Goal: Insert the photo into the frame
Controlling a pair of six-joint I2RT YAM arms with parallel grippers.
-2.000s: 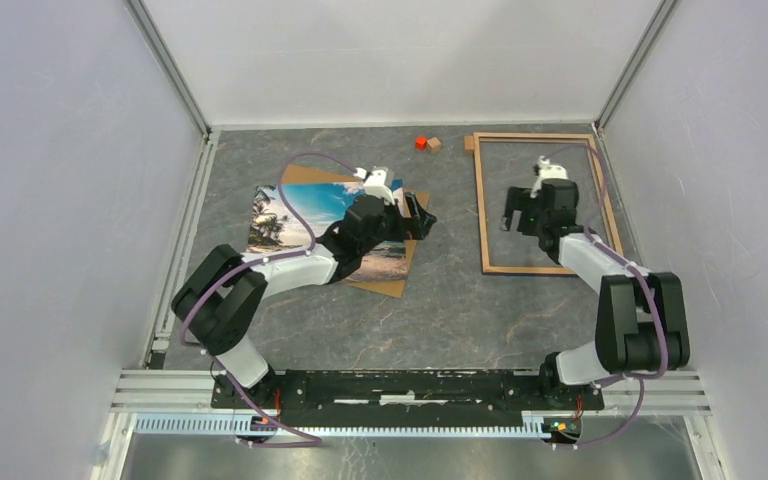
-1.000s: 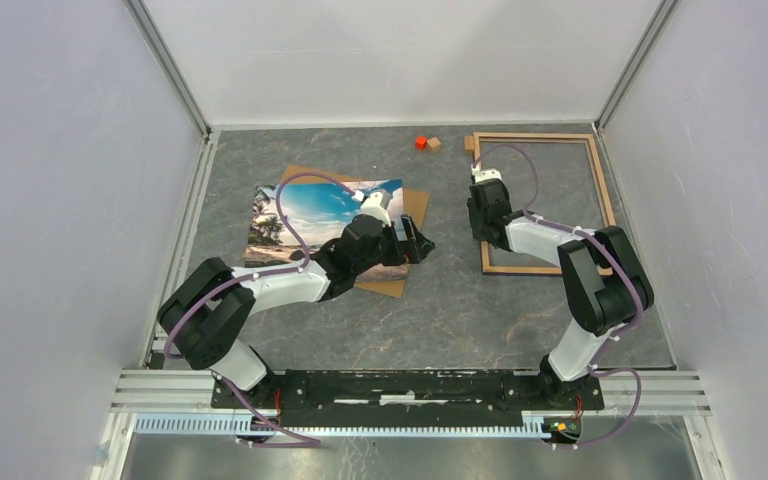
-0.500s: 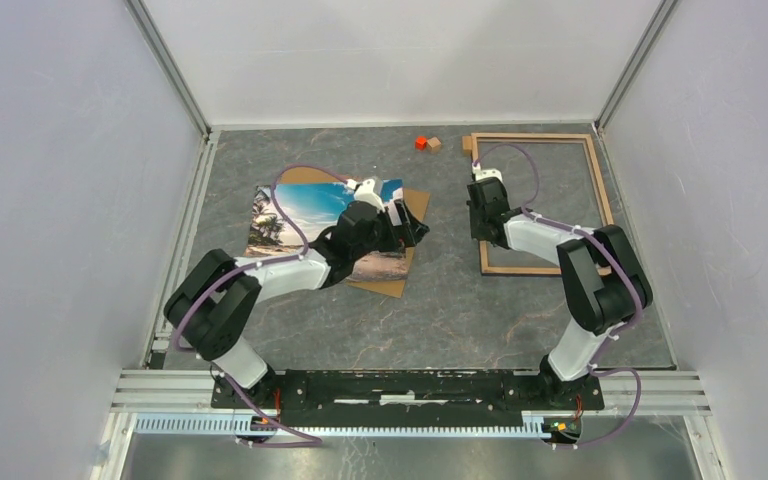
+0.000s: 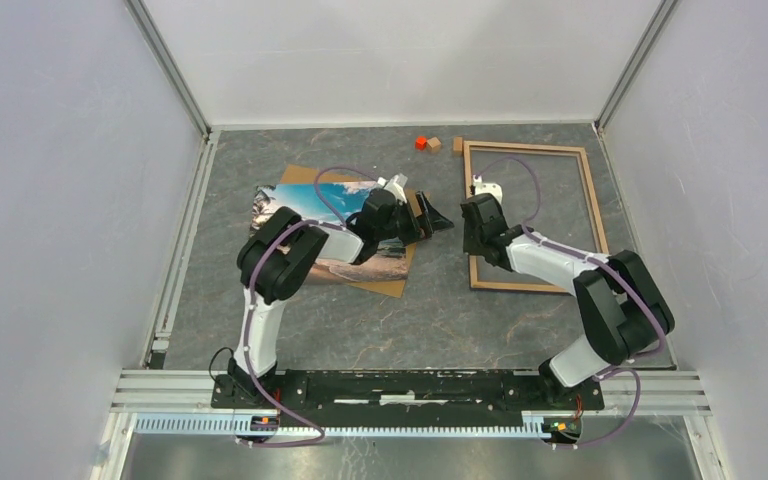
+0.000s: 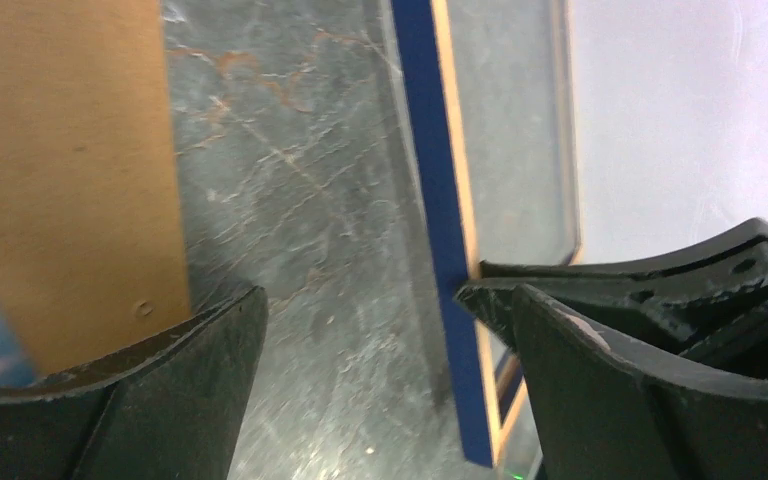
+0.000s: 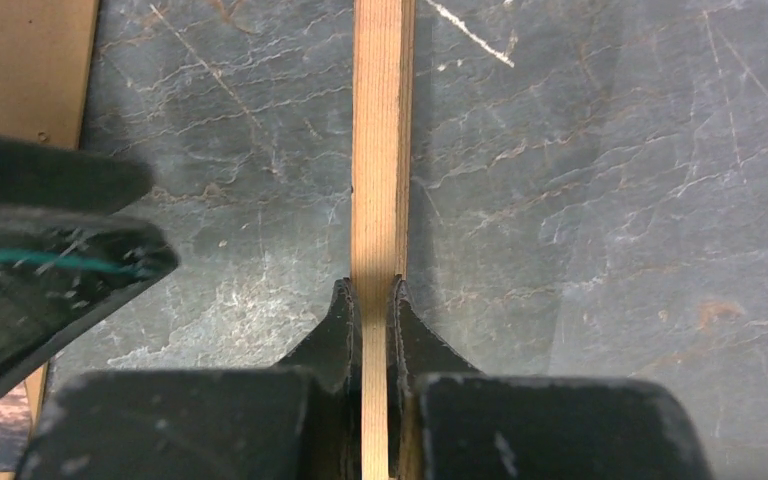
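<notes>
The photo [image 4: 305, 205], a beach print, lies on a brown backing board [image 4: 388, 284] left of centre, with my left arm across it. The frame [image 4: 526, 147] lies flat to the right, wood side up. My right gripper [image 4: 478, 232] is shut on the frame's left rail [image 6: 380, 150], one finger [image 6: 344, 320] on each side. My left gripper [image 4: 438, 222] stands open over bare table between the board's right edge and the frame. In the left wrist view the rail's blue side [image 5: 442, 210] runs between its fingers [image 5: 190, 370], apart from both.
A red cube [image 4: 420, 142] and a wooden cube [image 4: 434, 144] sit at the back edge, with another small wooden block [image 4: 457, 145] at the frame's far left corner. Grey walls enclose the table on three sides. The two grippers are close together.
My right gripper has closed on the frame's left rail, and the frame has shifted slightly left. My left gripper has swung right, off the photo to the board's right edge.
</notes>
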